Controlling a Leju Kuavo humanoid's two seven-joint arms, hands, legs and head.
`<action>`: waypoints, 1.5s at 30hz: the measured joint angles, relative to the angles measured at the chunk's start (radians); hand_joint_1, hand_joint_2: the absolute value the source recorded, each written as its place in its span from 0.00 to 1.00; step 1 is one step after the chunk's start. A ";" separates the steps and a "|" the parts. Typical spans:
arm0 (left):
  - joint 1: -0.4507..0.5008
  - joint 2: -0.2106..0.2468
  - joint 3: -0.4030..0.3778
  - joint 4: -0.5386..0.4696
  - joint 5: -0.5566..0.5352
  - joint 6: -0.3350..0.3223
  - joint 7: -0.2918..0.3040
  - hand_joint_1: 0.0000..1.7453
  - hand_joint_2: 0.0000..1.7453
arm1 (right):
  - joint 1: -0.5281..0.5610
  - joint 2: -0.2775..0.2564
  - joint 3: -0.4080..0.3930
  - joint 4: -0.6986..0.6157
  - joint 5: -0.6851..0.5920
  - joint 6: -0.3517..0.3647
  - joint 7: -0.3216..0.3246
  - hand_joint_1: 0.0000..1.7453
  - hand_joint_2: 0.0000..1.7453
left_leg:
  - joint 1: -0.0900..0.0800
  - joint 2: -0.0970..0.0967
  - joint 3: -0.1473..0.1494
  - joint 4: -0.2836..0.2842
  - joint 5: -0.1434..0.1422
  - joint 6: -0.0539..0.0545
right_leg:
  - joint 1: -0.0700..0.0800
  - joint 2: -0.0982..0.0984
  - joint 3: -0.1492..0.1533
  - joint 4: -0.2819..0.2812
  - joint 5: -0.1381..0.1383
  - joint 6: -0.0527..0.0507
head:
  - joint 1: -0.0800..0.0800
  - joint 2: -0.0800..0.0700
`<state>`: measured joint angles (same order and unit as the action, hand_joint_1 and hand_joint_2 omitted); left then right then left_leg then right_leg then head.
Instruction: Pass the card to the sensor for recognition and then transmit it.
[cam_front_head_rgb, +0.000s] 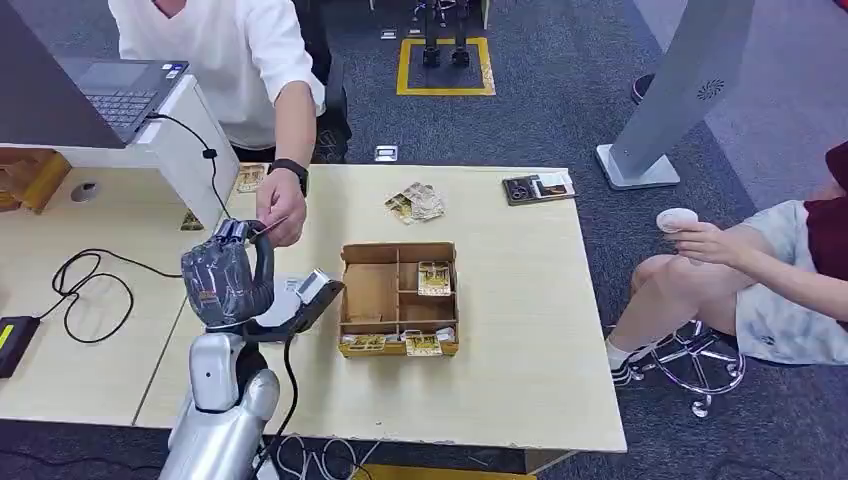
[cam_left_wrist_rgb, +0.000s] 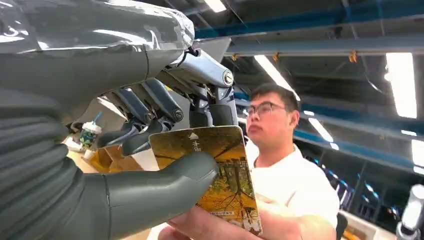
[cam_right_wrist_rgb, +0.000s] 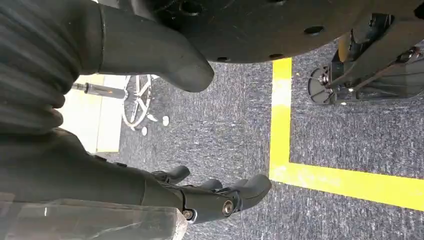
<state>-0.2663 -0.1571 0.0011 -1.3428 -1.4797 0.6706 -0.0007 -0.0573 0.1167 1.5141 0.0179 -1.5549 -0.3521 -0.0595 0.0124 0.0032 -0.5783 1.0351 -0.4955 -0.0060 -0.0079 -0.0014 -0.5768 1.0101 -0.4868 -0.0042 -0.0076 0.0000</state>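
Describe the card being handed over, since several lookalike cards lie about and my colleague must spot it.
Start at the pale wooden table and find the robot's left hand raised near its far left edge. The card is pinched there, with a person's hand also on it. Unlike those in the cardboard tray, it is off the table.

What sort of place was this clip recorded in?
Probably an indoor robotics test or demo area, set up like a reception desk: a laptop on a raised counter, a light wooden table with a divided cardboard box of cards, grey carpet with yellow floor markings, and exposed ceiling strip lights.
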 joint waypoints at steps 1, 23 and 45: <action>0.000 0.007 -0.011 0.009 0.002 0.000 0.005 0.32 1.00 | 0.000 0.000 0.000 0.000 0.000 0.000 0.000 0.00 1.00 | 0.000 0.000 0.000 0.000 0.000 0.000 | 0.000 0.000 0.000 0.000 0.000 0.000 | 0.000 0.000; 0.012 0.051 -0.082 0.031 0.034 0.000 -0.002 0.00 1.00 | 0.003 0.000 0.000 0.000 0.000 0.000 -0.009 0.00 1.00 | 0.000 0.000 0.000 0.000 0.000 0.000 | 0.000 0.000 0.000 0.000 0.000 0.000 | 0.000 0.000; 0.191 -0.074 -0.032 -0.136 0.411 0.000 -0.578 0.00 1.00 | 0.012 0.000 -0.049 0.000 0.000 -0.018 -0.017 0.00 1.00 | 0.000 0.000 0.000 0.000 0.000 0.001 | -0.001 0.000 0.000 0.000 0.000 0.000 | 0.000 0.000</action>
<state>-0.0750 -0.2315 -0.0306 -1.4786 -1.0689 0.6706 -0.5791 -0.0449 0.1171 1.4649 0.0179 -1.5549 -0.3696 -0.0767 0.0120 0.0031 -0.5782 1.0348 -0.4960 -0.0054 -0.0086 -0.0016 -0.5767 1.0100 -0.4870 -0.0042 -0.0076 0.0000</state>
